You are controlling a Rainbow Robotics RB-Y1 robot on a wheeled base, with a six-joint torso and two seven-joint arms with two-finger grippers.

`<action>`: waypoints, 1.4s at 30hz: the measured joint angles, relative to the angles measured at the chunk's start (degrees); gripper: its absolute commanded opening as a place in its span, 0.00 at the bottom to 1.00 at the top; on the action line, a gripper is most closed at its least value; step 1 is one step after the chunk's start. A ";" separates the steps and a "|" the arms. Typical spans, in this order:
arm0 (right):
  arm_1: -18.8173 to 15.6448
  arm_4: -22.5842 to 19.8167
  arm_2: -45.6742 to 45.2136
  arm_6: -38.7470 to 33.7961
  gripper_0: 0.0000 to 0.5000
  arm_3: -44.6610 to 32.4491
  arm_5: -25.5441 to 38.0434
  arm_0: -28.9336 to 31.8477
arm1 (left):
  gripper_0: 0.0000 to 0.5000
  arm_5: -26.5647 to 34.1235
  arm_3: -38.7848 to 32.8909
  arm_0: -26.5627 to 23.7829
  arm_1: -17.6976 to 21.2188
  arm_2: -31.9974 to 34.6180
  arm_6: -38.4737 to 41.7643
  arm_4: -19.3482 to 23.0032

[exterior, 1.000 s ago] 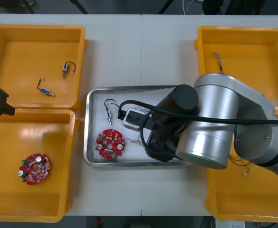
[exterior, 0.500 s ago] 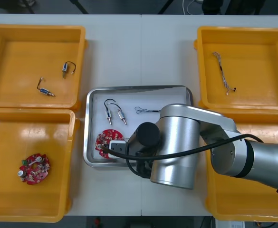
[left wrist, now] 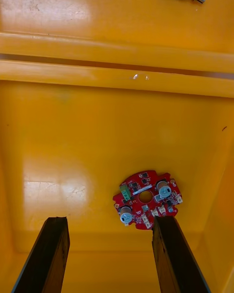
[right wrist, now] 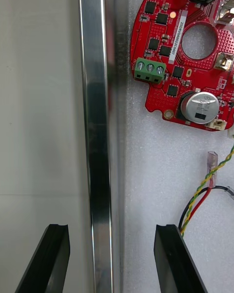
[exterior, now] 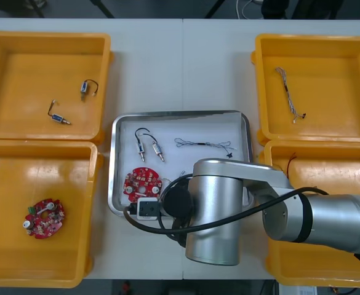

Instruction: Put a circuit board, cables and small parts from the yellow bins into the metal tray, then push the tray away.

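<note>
Now I hold the right gripper (right wrist: 112, 228) spread wide astride the near rim of the metal tray (right wrist: 95, 102), ready, I judge, for the push; the round red circuit board (right wrist: 187, 53) lies inside. The left gripper (left wrist: 111, 220) hangs agape over its yellow bin (left wrist: 97, 127).

We look down on a light table (exterior: 183, 67), its pale top split by a thin seam (exterior: 183, 55) that runs from the far edge toward the near one. Beyond the far edge we make out a dark floor (exterior: 149, 7) crossed by slanting black legs (exterior: 104, 7) of some stand. Another dark strip shows past the table's near edge.
</note>
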 measured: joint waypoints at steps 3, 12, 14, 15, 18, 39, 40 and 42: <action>0.52 1.34 0.80 0.00 1.00 1.20 -0.56 0.00 | 1.00 0.00 -0.01 0.00 0.00 0.00 0.00 0.22; 2.35 2.35 1.64 0.00 1.00 4.47 -0.60 -0.02 | 1.00 0.00 -0.02 0.00 0.00 0.00 0.00 0.33; 2.48 2.95 2.00 0.00 1.00 4.61 -0.60 -0.02 | 1.00 0.00 -0.02 0.00 0.00 0.00 0.00 0.33; 2.49 3.08 2.14 0.00 1.00 4.65 -0.60 -0.03 | 1.00 0.00 -0.02 0.00 0.00 0.00 -0.01 0.33; 2.49 3.12 2.41 0.00 0.38 4.70 -0.60 -0.03 | 1.00 0.00 -0.02 0.00 0.00 0.00 -0.01 0.33; 2.55 8.10 2.43 0.00 0.00 4.82 -0.50 -0.60 | 1.00 0.00 -0.03 0.00 0.00 0.00 -0.01 0.33; 2.55 8.40 2.43 0.00 0.00 4.85 -0.44 -0.83 | 1.00 0.00 -0.03 0.00 0.00 0.00 -0.01 0.33; 2.55 9.16 2.43 0.00 0.00 5.01 -0.21 -1.42 | 1.00 0.00 -0.03 0.00 0.00 0.00 -0.01 0.33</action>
